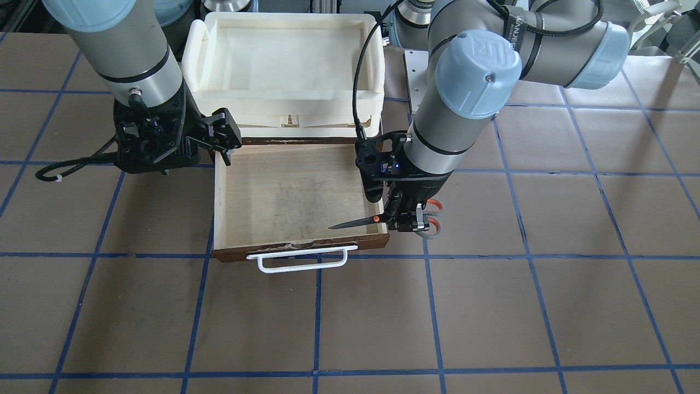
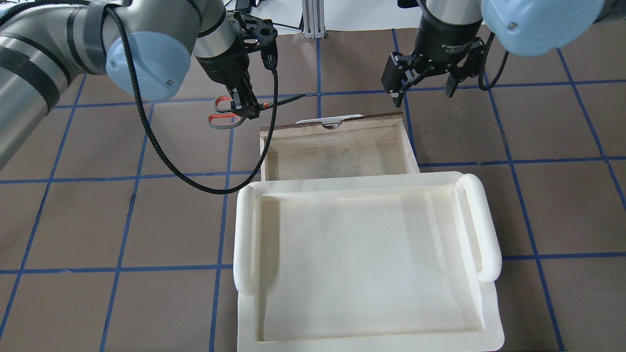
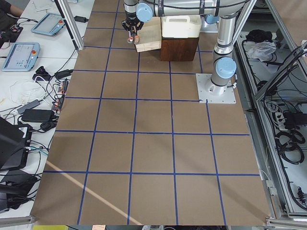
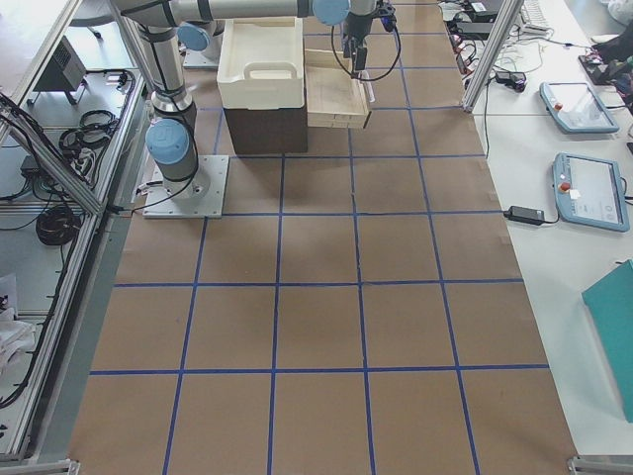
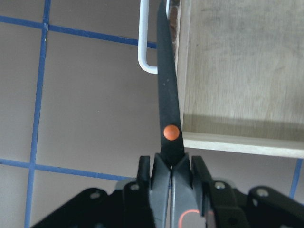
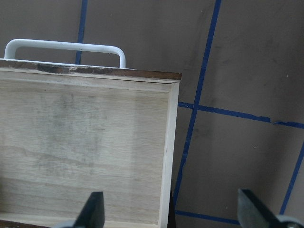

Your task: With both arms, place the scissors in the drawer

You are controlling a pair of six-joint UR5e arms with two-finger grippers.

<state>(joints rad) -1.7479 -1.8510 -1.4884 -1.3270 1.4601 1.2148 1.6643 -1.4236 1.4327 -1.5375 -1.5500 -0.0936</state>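
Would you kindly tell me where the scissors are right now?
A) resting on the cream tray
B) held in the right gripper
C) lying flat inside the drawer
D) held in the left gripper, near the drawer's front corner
D: the left gripper is clamped on the scissors just behind the pivot, blades out by the front corner of the open drawer.

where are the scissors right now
In the front-facing view the scissors are right of centre, gripped by the left pincer, blades lying along the drawer's front edge by its white handle.

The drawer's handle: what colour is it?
White. The handle shows best in the front-facing view.
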